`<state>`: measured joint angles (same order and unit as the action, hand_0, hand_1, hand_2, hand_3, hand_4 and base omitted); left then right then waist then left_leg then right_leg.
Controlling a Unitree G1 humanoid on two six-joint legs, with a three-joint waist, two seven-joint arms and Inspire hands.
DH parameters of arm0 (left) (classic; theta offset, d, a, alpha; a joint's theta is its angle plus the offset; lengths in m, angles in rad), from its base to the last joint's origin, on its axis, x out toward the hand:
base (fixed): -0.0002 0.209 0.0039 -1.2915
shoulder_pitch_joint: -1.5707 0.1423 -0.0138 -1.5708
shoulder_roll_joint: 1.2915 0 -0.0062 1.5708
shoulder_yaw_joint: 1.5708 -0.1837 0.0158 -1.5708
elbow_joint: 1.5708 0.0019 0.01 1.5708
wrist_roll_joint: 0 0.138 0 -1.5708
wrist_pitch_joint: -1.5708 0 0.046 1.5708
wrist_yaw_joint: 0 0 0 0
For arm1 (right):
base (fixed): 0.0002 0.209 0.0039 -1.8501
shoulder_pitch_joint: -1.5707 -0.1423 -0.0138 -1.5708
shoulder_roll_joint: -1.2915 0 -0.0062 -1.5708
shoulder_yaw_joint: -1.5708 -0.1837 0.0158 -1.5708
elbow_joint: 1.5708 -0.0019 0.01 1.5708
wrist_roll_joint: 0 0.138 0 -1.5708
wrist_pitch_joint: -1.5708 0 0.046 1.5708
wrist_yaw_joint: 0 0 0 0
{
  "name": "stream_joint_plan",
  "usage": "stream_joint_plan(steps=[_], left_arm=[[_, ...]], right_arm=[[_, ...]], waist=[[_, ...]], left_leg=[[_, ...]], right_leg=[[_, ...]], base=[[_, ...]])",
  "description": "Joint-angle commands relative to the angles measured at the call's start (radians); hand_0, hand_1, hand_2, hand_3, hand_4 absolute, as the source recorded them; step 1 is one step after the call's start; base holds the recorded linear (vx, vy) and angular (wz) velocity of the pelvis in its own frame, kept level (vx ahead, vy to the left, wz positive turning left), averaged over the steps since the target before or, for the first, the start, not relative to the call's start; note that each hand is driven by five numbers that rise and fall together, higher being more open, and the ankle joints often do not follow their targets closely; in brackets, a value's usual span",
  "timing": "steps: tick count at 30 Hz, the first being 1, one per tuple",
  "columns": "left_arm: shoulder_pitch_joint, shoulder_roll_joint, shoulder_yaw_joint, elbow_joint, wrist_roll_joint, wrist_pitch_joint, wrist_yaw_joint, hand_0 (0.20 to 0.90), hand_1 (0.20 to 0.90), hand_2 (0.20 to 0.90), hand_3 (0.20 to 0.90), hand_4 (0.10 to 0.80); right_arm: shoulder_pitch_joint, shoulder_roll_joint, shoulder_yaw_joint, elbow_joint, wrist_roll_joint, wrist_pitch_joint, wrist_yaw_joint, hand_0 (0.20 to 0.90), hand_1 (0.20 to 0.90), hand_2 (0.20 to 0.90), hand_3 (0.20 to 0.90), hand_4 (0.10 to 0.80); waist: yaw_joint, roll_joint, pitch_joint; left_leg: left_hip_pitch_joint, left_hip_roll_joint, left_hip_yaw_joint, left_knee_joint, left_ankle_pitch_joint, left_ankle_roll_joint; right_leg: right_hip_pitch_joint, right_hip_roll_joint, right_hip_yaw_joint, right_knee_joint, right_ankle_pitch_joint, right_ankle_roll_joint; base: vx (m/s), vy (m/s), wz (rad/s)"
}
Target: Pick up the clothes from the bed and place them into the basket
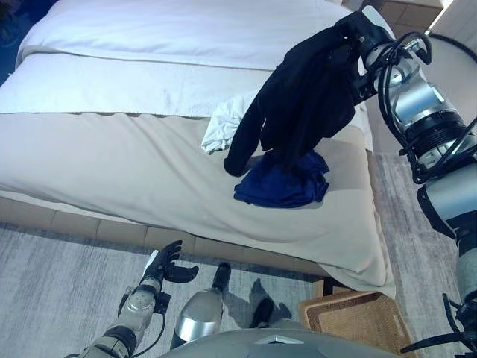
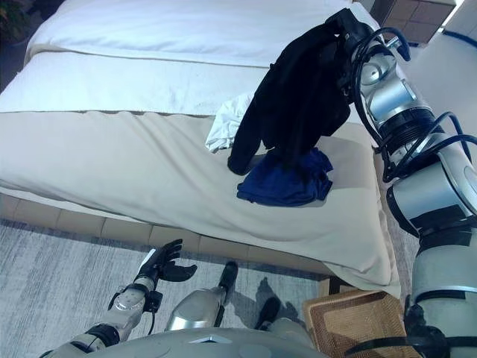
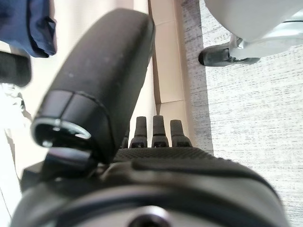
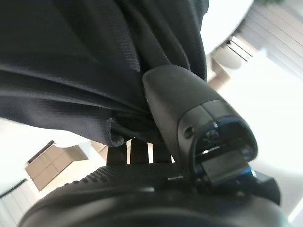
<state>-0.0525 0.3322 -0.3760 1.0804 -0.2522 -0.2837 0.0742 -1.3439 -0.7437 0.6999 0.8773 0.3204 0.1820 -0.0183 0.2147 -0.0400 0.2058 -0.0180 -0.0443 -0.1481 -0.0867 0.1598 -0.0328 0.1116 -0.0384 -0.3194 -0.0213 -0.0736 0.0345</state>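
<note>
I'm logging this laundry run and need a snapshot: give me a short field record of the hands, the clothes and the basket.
right hand: raised over the bed, shut on the black garment
black garment: hanging from that hand, lower end reaching the blue garment
blue garment: crumpled on the bed
white garment: on the bed, beside the black one
basket: on the floor by the bed's corner, nothing visible inside it
left hand: low near the bed's edge, open, holding nothing

Bright even daylight, soft shadows, blurry close-ups
</note>
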Motion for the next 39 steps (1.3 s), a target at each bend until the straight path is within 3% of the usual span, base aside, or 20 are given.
stream_joint_plan(steps=[1,16,26,39], left_arm=[[0.024,0.023,0.001,0.059,0.027,-0.026,-0.002,0.900,0.900,0.900,0.900,0.800],[-0.006,0.028,0.021,0.125,0.019,-0.030,-0.003,0.900,0.900,0.900,0.900,0.800],[-0.047,0.053,0.013,0.120,0.020,-0.021,-0.002,0.900,0.900,0.900,0.900,0.800],[-0.095,0.046,0.001,0.118,0.028,0.021,-0.045,0.900,0.900,0.900,0.900,0.800]], right_arm=[[-0.194,-0.030,-0.037,-0.013,0.113,-0.075,-0.070,0.300,0.300,0.300,0.200,0.100],[-0.259,-0.105,-0.028,0.058,0.182,-0.107,-0.136,0.300,0.300,0.300,0.200,0.100],[-0.118,-0.265,-0.088,-0.058,0.217,-0.131,-0.093,0.300,0.300,0.300,0.200,0.100],[0.152,-0.421,-0.246,-0.137,0.220,-0.164,0.004,0.300,0.300,0.300,0.200,0.100]], waist=[[0.000,-0.053,-0.150],[-0.049,-0.071,-0.192],[-0.177,-0.052,-0.192],[-0.315,-0.037,-0.209]], left_leg=[[0.068,-0.046,0.015,0.020,-0.113,0.053],[0.082,-0.034,0.060,0.011,-0.121,0.051],[0.106,-0.006,0.175,0.020,-0.151,0.051],[0.117,0.012,0.263,0.011,-0.165,0.040]], right_leg=[[-0.043,-0.023,0.062,0.062,0.083,0.000],[-0.058,-0.014,0.096,0.075,0.094,0.006],[-0.078,0.007,0.210,0.071,0.091,0.006],[-0.107,0.040,0.336,0.024,0.138,0.020]], base=[[0.011,-0.012,-0.05],[-0.003,-0.004,-0.03],[-0.014,-0.010,-0.37],[0.016,-0.025,-0.39]])
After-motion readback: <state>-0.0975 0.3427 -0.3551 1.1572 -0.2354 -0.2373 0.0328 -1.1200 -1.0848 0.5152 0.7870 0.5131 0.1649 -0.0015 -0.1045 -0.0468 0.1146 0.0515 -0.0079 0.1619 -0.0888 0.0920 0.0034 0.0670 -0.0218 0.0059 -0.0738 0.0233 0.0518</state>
